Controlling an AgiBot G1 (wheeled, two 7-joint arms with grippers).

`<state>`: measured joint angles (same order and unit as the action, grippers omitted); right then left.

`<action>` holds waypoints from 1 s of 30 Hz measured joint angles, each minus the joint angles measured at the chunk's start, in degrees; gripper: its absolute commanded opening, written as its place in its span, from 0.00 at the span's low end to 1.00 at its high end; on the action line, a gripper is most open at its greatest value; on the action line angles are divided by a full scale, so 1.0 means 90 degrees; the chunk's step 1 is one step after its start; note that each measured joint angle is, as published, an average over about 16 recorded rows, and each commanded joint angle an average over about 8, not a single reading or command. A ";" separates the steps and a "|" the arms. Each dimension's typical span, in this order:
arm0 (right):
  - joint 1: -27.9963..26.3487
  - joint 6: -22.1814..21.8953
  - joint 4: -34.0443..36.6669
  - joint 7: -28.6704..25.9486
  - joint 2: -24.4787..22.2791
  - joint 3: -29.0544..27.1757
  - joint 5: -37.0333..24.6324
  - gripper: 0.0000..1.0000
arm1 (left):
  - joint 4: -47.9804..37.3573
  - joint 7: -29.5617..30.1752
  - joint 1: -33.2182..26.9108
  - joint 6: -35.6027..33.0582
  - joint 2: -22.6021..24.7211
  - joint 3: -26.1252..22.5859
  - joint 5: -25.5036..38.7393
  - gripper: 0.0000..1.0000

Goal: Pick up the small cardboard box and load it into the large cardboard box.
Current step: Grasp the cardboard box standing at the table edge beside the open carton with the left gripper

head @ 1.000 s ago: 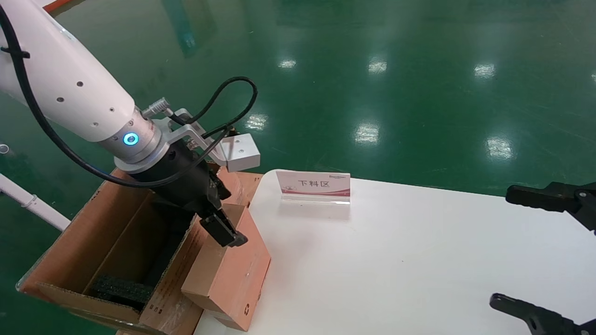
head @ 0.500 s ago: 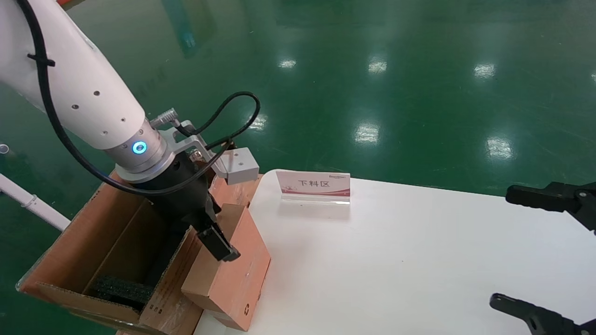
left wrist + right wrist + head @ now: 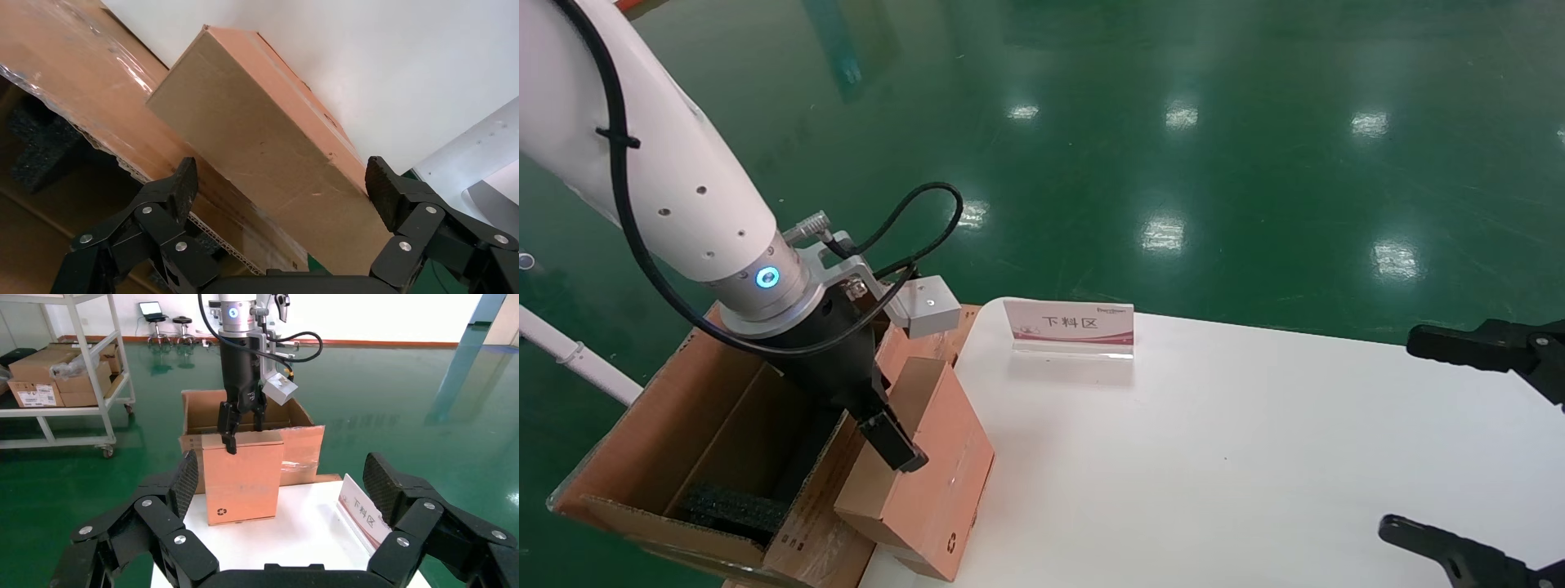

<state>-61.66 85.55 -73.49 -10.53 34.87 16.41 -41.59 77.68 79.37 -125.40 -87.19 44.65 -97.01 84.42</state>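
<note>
The small cardboard box (image 3: 919,469) stands on the left edge of the white bench (image 3: 1254,457), leaning against the near-right flap of the large cardboard box (image 3: 695,441), which sits just left of the bench. The left gripper (image 3: 883,425) hangs over the small box's top, jaws spread wide astride it, apparently not yet clamped. So lifting and loading both remain, by this reading. The right gripper (image 3: 278,478) is parked over the bench's right side, jaws wide and empty. Part of the large box's interior is hidden by the arm; only some black foam (image 3: 731,506) shows.
</note>
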 measured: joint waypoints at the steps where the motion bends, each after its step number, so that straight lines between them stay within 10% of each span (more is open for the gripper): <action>1: 0.0000 0.0000 0.0000 0.0000 0.0000 0.0000 0.0000 1.00 | 0.0000 0.0009 0.0011 0.0014 -0.0003 -0.0022 -0.0006 1.00; 21: 0.0000 -0.0004 0.0001 0.0004 -0.0003 0.0007 0.0005 1.00 | -0.0001 0.0066 0.0237 0.0237 0.0003 -0.0295 0.0022 0.99; 25: 0.0000 -0.0005 0.0001 0.0005 -0.0003 0.0007 0.0006 1.00 | 0.0000 0.0064 0.0248 0.0249 0.0004 -0.0305 0.0028 0.54; 30: 0.0000 -0.0005 0.0002 0.0005 -0.0003 0.0007 0.0006 0.42 | 0.0000 0.0062 0.0250 0.0250 0.0005 -0.0303 0.0029 0.00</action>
<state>-61.66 85.50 -73.48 -10.49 34.84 16.47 -41.54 77.69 79.93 -123.15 -84.94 44.69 -99.74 84.68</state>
